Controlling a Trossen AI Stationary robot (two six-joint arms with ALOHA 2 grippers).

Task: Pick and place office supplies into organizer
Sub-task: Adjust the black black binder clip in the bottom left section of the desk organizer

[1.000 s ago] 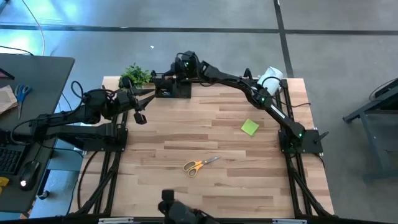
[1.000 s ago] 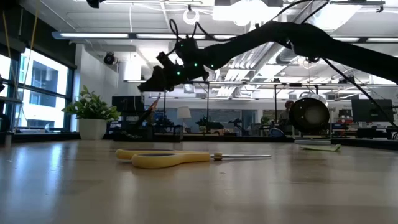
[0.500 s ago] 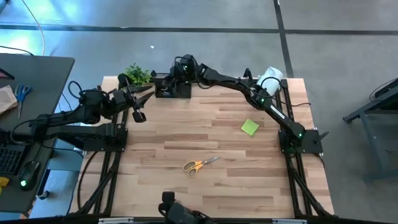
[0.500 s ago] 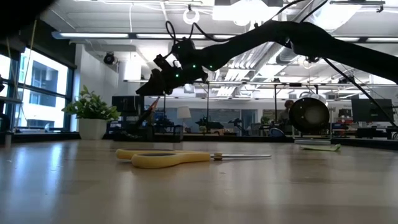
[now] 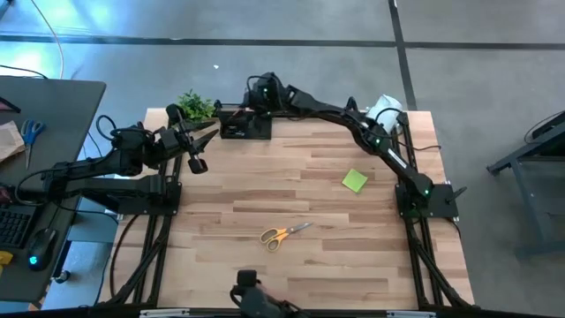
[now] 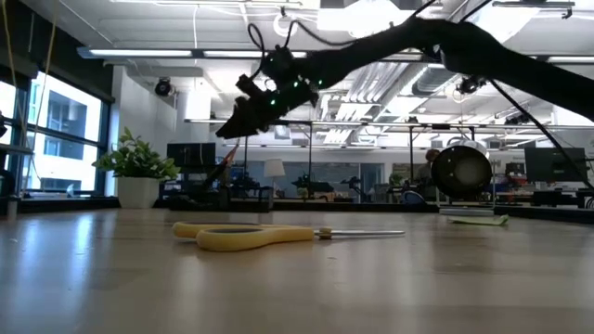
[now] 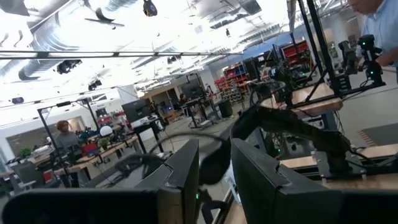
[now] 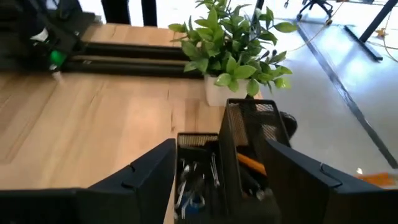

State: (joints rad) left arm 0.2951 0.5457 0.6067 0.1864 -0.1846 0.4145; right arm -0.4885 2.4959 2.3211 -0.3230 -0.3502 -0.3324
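Pale wooden planks make up the surface (image 5: 291, 185) in the high view. The organizer (image 5: 244, 125) sits at its far edge, beside a small green plant (image 5: 194, 105). The right gripper (image 5: 250, 104) hangs directly above the organizer, jaws spread and empty. Well apart from it, near the front, the yellow-handled scissors (image 5: 284, 235) lie with handles toward the front left and blades pointing to the far right. The lime-green sticky-note pad (image 5: 355, 181) lies flat right of centre. The left gripper (image 5: 199, 152) waits at the left edge, partly closed on nothing.

From the low view, the scissors lie lengthwise across the picture; the right gripper (image 6: 225, 129) now tilts more steeply downward than a second ago.

Through the right wrist camera, orange pencils (image 8: 252, 163) lean inside the organizer's mesh cup, between that gripper's fingers (image 8: 143, 171).
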